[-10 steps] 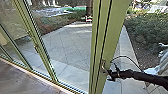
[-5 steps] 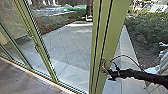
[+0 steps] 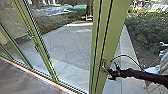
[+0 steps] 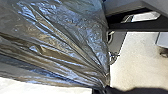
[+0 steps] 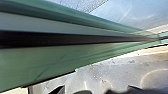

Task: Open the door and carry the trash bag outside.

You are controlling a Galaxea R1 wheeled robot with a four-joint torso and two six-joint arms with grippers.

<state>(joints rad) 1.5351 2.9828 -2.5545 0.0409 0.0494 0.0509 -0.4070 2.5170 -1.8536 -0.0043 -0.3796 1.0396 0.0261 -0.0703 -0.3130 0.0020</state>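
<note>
In the head view, my right gripper [image 3: 111, 74] is at the metal handle [image 3: 103, 66] on the green door frame [image 3: 110, 32]; whether it touches the handle is unclear. Dark parts of the right gripper [image 5: 95, 91] edge into the right wrist view, beside the long green door frame [image 5: 50, 56]. A shiny dark trash bag [image 4: 57, 37] spreads large in the left wrist view. Its folds draw together into a narrow neck at my left gripper [image 4: 102, 89], which is shut on it.
Glass panels with green posts [image 3: 41, 47] stand left of the door, above a floor track [image 3: 40, 75]. Beyond the glass lies a paved yard [image 3: 67, 45], with bushes [image 3: 147, 30] along its right side. Indoor floor [image 3: 17, 77] is at the lower left.
</note>
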